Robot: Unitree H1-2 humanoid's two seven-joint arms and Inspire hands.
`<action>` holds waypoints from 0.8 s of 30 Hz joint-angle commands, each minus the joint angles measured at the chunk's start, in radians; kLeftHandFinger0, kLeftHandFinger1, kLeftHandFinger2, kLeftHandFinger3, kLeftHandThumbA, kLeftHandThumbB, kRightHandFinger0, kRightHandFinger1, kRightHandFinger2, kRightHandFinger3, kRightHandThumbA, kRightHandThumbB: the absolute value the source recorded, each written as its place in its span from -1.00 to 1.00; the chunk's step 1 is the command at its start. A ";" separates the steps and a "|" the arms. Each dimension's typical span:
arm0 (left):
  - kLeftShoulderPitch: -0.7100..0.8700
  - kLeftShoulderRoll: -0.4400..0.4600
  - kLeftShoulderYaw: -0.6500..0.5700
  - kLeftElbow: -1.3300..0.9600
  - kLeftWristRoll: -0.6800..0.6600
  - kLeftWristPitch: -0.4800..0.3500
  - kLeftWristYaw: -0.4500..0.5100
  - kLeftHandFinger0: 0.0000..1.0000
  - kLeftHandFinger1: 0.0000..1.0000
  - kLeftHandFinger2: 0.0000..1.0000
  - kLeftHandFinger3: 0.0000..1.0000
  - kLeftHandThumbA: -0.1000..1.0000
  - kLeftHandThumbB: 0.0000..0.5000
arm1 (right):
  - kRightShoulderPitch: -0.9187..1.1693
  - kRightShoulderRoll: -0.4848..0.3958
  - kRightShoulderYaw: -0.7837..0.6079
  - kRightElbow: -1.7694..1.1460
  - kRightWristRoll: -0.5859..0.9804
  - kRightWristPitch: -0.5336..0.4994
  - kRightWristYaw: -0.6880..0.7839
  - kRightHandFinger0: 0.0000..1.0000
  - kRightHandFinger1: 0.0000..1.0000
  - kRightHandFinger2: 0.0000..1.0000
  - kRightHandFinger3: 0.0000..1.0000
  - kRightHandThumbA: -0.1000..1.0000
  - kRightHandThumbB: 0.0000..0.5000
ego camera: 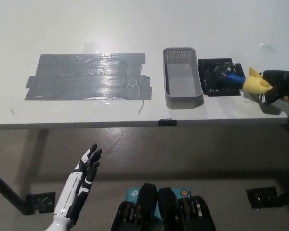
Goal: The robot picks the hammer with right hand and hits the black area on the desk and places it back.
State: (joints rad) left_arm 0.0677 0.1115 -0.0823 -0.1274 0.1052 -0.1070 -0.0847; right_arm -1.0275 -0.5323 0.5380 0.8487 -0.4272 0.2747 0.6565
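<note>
Right hand [279,86]: you see it clenched around the hammer [244,82].
Hammer head: down on the black area [218,77], beside the basket [182,84].
Left hand [84,173]: spread, empty, in front of the desk [135,29].

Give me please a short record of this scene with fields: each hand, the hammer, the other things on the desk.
right hand: shut on hammer handle
hammer: head down on black area
left hand: open, held still in front of desk edge
basket: grey, nothing visible inside, left of black area
grey tape patch: flat on desk, left of basket
</note>
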 commanded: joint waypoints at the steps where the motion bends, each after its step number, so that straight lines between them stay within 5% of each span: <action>1: -0.004 0.011 0.007 -0.031 -0.003 -0.016 -0.003 1.00 1.00 1.00 1.00 0.94 -0.96 | -0.016 -0.018 -0.045 0.018 0.025 -0.019 0.016 -1.00 0.16 0.85 -0.25 -1.00 -0.49; 3: -0.005 0.011 0.008 -0.032 -0.008 -0.014 -0.004 1.00 1.00 1.00 1.00 0.94 -0.95 | -0.018 -0.022 -0.098 -0.007 0.049 -0.014 0.003 -0.86 0.23 0.97 0.35 -1.00 -0.45; 5: -0.005 0.011 0.008 -0.032 -0.008 -0.014 -0.004 1.00 1.00 1.00 1.00 0.94 -0.95 | -0.017 -0.020 -0.109 -0.007 0.040 -0.016 0.007 -0.79 0.23 0.97 0.62 -1.00 -0.45; 6: -0.006 0.010 0.008 -0.031 -0.010 -0.012 -0.005 1.00 1.00 1.00 1.00 0.93 -0.93 | -0.031 -0.023 -0.156 -0.003 0.072 -0.061 -0.030 -0.82 0.14 0.88 1.00 -1.00 -0.47; 11: 0.001 0.007 0.011 -0.032 -0.007 -0.018 0.000 1.00 1.00 1.00 1.00 0.92 -0.99 | -0.068 0.030 -0.298 0.113 0.125 -0.120 -0.152 -0.64 0.32 0.94 1.00 -1.00 -0.63; 19: -0.003 -0.005 0.009 -0.022 -0.010 -0.025 0.004 1.00 1.00 1.00 1.00 0.92 -0.99 | -0.081 0.101 -0.417 0.233 0.142 -0.125 -0.311 -0.70 0.23 0.80 0.80 -1.00 -0.51; 22: -0.002 -0.006 0.010 -0.015 -0.006 -0.035 0.009 1.00 1.00 1.00 1.00 0.93 -0.99 | -0.092 0.128 -0.422 0.292 0.120 -0.135 -0.406 -0.40 0.50 1.00 1.00 -0.95 -0.47; 23: 0.001 -0.004 0.011 -0.018 -0.007 -0.034 0.008 1.00 1.00 1.00 1.00 0.94 -0.99 | -0.086 0.141 -0.418 0.297 0.107 -0.129 -0.450 -0.10 0.72 1.00 1.00 -0.59 -0.61; 24: 0.012 -0.005 0.010 -0.025 -0.008 -0.032 0.007 1.00 1.00 1.00 1.00 0.94 -0.98 | -0.072 0.154 -0.440 0.287 0.124 -0.116 -0.472 -0.03 0.84 1.00 1.00 0.00 -0.37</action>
State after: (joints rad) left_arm 0.0725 0.1086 -0.0785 -0.1288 0.1048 -0.1071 -0.0843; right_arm -1.0457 -0.4144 0.1333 1.1193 -0.3341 0.2064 0.3713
